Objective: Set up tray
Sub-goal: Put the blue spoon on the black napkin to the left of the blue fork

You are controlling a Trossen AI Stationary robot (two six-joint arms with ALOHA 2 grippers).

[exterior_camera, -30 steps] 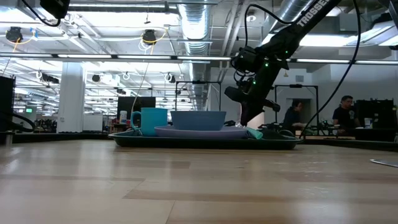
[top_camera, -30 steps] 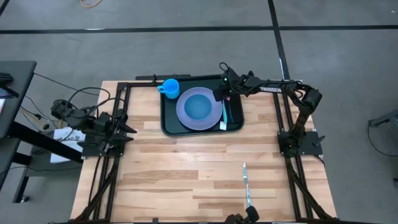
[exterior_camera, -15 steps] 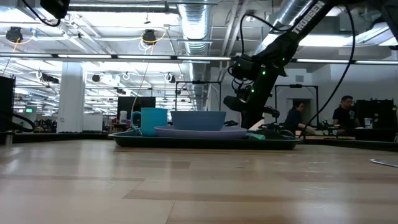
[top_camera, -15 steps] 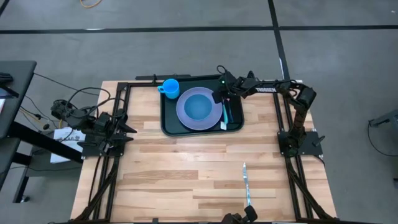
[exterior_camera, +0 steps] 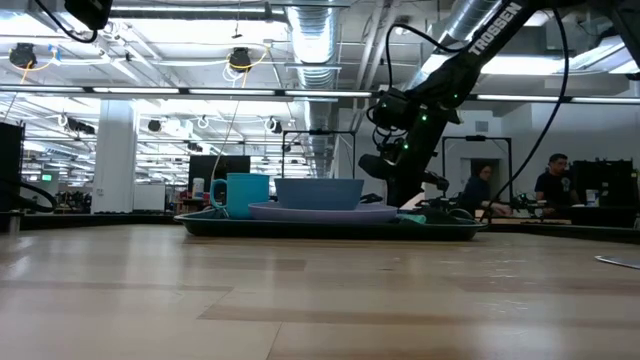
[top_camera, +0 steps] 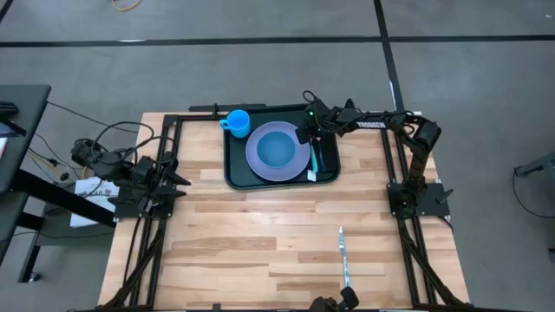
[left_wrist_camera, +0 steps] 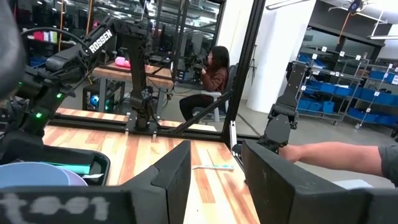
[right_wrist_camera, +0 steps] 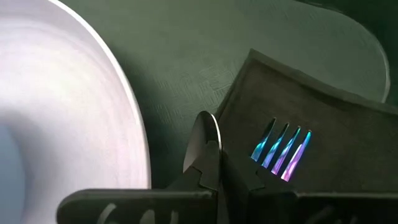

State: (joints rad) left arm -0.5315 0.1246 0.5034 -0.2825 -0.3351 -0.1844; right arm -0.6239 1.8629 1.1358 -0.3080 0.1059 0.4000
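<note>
Over at the worktop's left edge, my left tool (top_camera: 178,180) sits parked on its mount, fingers partly apart with nothing between them; through that gap I see only bare wood and a distant piece of cutlery.

Moving right: the tray (top_camera: 236,178) lies flat near the far edge of the worktop, about midway across. A blue cup (top_camera: 238,121) stands in its far left corner, and a lavender plate (top_camera: 277,152) with a blue bowl (exterior_camera: 318,192) on it fills the middle.

Right of the plate, along the tray's right side, lies a black napkin (right_wrist_camera: 323,134) with an iridescent fork (right_wrist_camera: 281,151) on it. My right tool (top_camera: 303,136) hovers low just there, fingers closed on a thin piece of cutlery, tips close over the napkin's edge beside the plate rim.

Further right, near the front edge of the worktop, a lone utensil (top_camera: 343,256) lies well apart from the tray; I judge that piece has yet to join the setting.

Handling, as I read it: the tray looks like stiff, light, smooth plastic, probably slippery. Loaded as it is, I'd pinch the raised rim at a long side and slide it, not lift, or the cup could tip.
</note>
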